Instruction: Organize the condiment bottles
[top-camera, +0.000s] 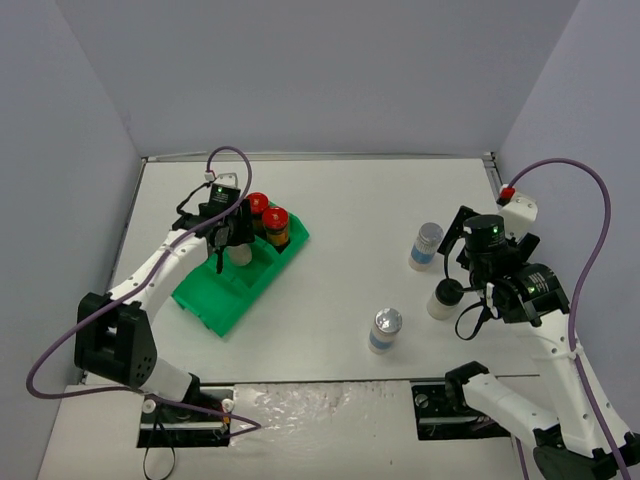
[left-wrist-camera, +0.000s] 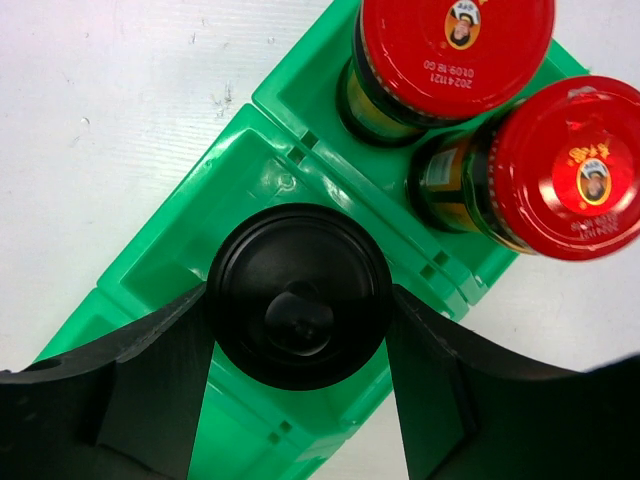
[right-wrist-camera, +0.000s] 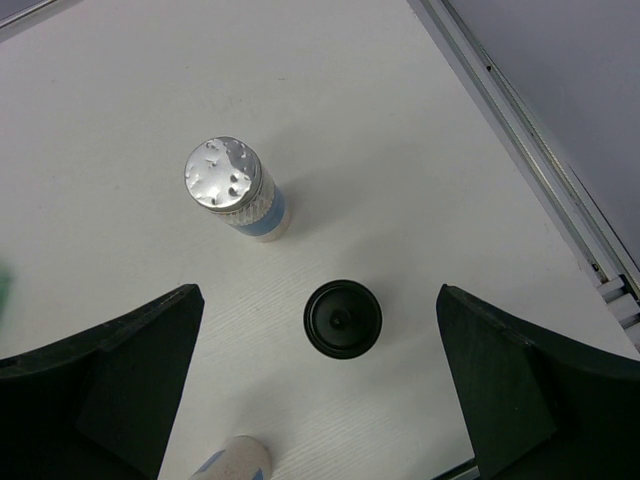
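1. Tray (top-camera: 215, 305), green, sits left; two red-capped jars (top-camera: 267, 212) fill its far compartment.
2. Left gripper (top-camera: 228, 238) is clenched on a black-capped jar (left-wrist-camera: 298, 296), upright over the middle compartment directly below; I can't tell if it's seated.
3. Right gripper (right-wrist-camera: 315, 300) hangs released straight above the second black-capped jar (right-wrist-camera: 343, 318), upright on the table at right.

I am looking down on a white desk (top-camera: 350, 200) that is sitting inside a pale grey enclosure. A back wall (top-camera: 320, 70) is closing off the far side, while a left wall (top-camera: 60, 200) and a right wall (top-camera: 590, 110) are flanking it. Soft, even light is falling everywhere. A metal rail (right-wrist-camera: 505, 110) is running along the desk's right edge.
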